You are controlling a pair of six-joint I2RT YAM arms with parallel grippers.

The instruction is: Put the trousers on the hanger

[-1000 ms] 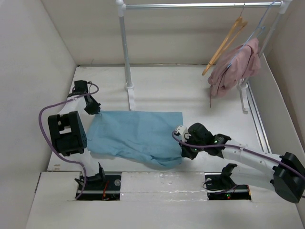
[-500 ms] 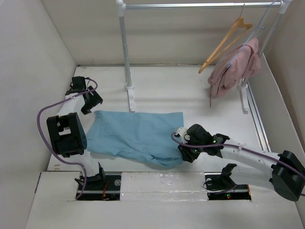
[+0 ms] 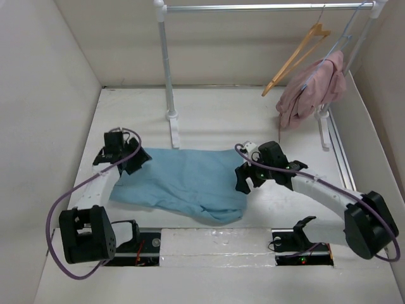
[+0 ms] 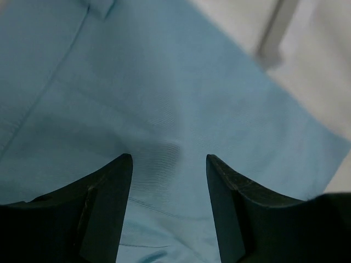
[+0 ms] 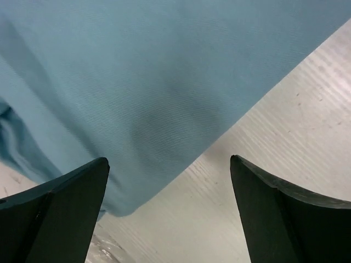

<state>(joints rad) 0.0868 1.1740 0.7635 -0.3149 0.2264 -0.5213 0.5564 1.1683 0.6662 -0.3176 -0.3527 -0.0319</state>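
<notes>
The light blue trousers [image 3: 183, 183] lie spread flat on the white table [image 3: 215, 120], folded into a rough rectangle. My left gripper [image 3: 138, 161] hovers over their upper left corner, open, with only flat cloth [image 4: 164, 98] between its fingers [image 4: 109, 203]. My right gripper [image 3: 244, 180] stands open at their right edge; in the right wrist view the cloth edge [image 5: 142, 98] and bare table show between the fingers [image 5: 66, 203]. The tan wooden hanger [image 3: 295, 58] hangs tilted on the rail [image 3: 266, 7] at the back right, bare.
A pink garment [image 3: 313, 88] hangs on a thin wire hanger beside the wooden one. The rack's left post [image 3: 166, 63] stands just behind the trousers on its foot [image 3: 172, 120]. White walls close in both sides.
Both grippers have opened and let go of the trousers. The left one swung out and came back over the upper left corner. The right one moved from the lower right corner up the right edge.
</notes>
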